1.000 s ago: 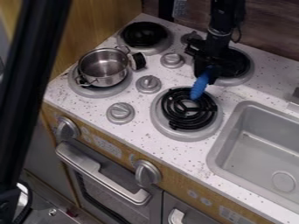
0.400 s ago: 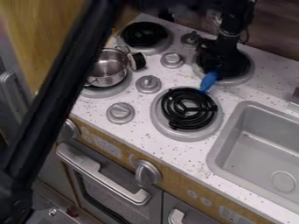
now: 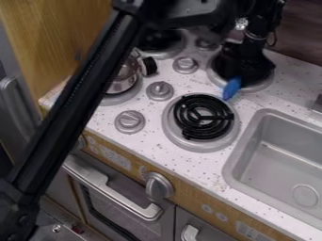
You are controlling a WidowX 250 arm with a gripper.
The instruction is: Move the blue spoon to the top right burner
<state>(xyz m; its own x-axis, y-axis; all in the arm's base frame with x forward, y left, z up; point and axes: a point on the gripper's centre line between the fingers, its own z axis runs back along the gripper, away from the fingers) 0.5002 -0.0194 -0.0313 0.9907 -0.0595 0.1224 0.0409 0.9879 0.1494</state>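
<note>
Jaws (image 3: 237,76) over top right burner (image 3: 259,86): gripping blue spoon (image 3: 232,88) and pointing its visible end toward lower right burner (image 3: 204,146).

Near the bench's (image 3: 252,113) left edge a pot (image 3: 123,81) sits on the front left burner (image 3: 121,99). The back left burner (image 3: 168,52) is near the back left corner. Four knobs (image 3: 160,91) line up from back to front edge. The front right burner (image 3: 201,145) lies between them and the sink (image 3: 270,153). Below the front edge are the oven handle (image 3: 119,193) and a dial (image 3: 159,185).
</note>
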